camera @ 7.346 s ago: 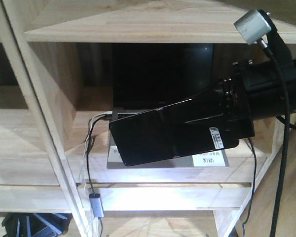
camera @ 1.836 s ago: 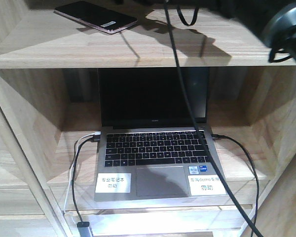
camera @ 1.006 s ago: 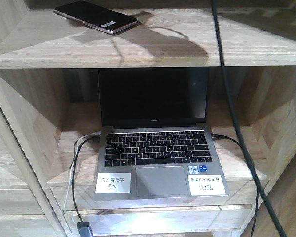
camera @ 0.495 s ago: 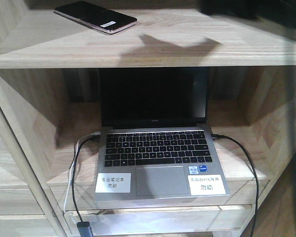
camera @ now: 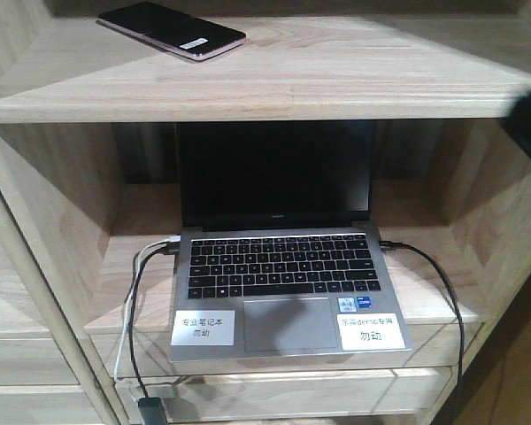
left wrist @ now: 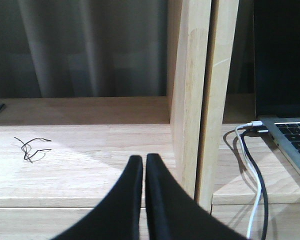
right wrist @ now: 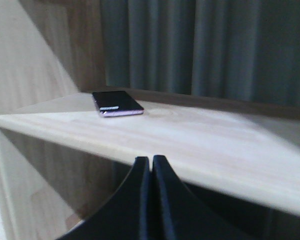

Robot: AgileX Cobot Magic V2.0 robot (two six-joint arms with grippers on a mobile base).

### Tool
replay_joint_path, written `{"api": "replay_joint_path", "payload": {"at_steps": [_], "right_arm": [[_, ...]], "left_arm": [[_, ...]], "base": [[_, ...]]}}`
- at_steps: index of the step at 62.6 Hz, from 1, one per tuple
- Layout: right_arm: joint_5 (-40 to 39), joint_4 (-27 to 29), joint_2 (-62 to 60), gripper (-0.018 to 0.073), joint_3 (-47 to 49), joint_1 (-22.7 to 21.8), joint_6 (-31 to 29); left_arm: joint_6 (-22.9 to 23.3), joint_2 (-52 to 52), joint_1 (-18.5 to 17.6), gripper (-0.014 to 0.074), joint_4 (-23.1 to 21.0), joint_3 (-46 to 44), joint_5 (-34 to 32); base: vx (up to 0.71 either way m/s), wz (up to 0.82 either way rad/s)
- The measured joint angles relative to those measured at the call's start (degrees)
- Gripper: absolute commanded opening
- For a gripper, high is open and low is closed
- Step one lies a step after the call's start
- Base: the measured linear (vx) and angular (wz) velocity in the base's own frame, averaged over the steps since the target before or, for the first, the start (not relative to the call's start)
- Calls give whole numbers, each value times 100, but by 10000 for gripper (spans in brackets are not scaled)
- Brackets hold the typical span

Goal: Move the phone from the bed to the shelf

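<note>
We see the phone point(camera: 172, 29) flat on the shelf point(camera: 336, 80), both grippers (left point(left wrist: 144, 165), right point(right wrist: 151, 167)) closed empty; only risk is an arm clipping the board edge.

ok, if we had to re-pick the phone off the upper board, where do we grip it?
Across its long edges, coming from above at the front-right end. The phone lies flat and thin on the shelf, with bare board around it, so only the narrow rims offer purchase.
</note>
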State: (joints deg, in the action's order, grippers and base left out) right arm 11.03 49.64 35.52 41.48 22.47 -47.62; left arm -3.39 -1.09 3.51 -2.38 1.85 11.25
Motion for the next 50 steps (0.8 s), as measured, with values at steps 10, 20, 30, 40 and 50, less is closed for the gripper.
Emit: {"api": "replay_joint_path", "payload": {"at_steps": [10, 20, 30, 40, 50], "right_arm": [[-22, 237, -929, -5, -786, 0, 42], [-22, 516, -1743, -5, -1502, 0, 93], [-22, 579, -2303, -5, -2075, 0, 109], [-22, 594, -2498, -5, -2356, 0, 109], [-22, 594, -2513, -5, -2374, 0, 109]], "left_arm": [[0, 0, 0, 1, 0, 0, 0], [0, 0, 0, 1, 0, 0, 0], [0, 0, 0, 1, 0, 0, 0], [0, 0, 0, 1, 0, 0, 0], [0, 0, 0, 1, 0, 0, 0]], "base": [[0, 0], [0, 0], [0, 0], [0, 0], [0, 0]]}}
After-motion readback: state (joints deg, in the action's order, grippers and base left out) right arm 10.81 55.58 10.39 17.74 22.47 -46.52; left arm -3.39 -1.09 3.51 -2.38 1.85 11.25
